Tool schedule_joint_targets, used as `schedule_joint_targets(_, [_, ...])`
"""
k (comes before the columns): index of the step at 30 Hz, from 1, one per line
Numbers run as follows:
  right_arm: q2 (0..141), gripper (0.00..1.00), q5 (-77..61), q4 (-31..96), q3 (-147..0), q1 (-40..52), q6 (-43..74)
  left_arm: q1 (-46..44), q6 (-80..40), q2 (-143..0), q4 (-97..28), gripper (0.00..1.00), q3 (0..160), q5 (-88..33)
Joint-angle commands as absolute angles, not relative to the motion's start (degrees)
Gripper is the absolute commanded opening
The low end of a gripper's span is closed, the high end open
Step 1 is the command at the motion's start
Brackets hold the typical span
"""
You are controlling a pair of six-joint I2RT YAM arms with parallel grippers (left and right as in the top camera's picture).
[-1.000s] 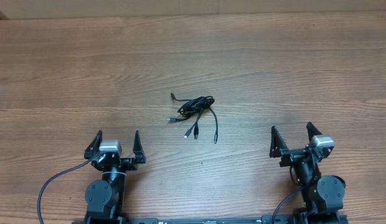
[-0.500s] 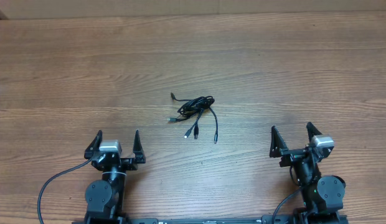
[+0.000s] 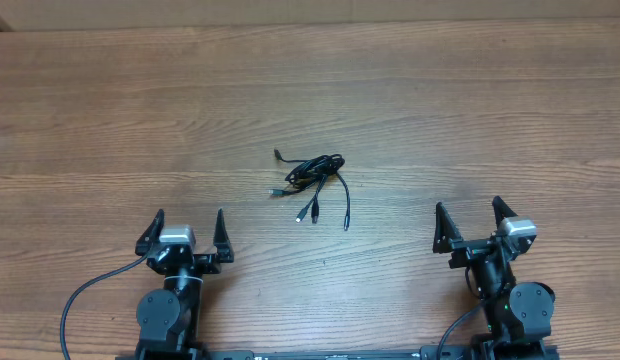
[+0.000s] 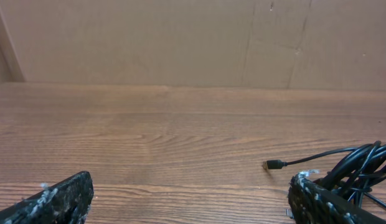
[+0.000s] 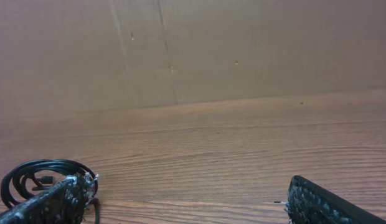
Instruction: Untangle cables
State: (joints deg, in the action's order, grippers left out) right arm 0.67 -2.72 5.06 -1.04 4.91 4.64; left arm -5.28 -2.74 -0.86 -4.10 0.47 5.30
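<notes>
Cables (image 3: 315, 182) lie in one small black bunch near the middle of the table (image 3: 490, 110), with several plug ends splaying toward the near edge. In the overhead view, the left jaws and right jaws sit by the near edge, one toward each near corner. Both are spread wide, hold nothing, and are well apart from the bunch.

In the left wrist view, the two fingers (image 4: 56, 202) frame bare wood. The cables (image 4: 361, 162) show just past the right finger, with one plug (image 4: 274, 165) pointing left. A cardboard wall (image 4: 180, 37) stands at the far edge.

In the right wrist view, a coiled loop of the cables (image 5: 37, 174) shows beyond the left finger (image 5: 50, 205), and the jaws are wide and empty.
</notes>
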Motion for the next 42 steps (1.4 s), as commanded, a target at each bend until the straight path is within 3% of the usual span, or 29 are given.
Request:
schedule_joint_targets(1, [0.2,1.00,-2.4,4.6,-0.4,4.9,4.4,-5.7,-1.5,-0.3,-4.1,0.99,0.3,4.9])
schedule_joint_targets(42, [0.2,1.00,-2.4,4.6,-0.4,4.9,4.4,-5.7,-1.3,-0.3,-3.9,0.99,0.3,6.1])
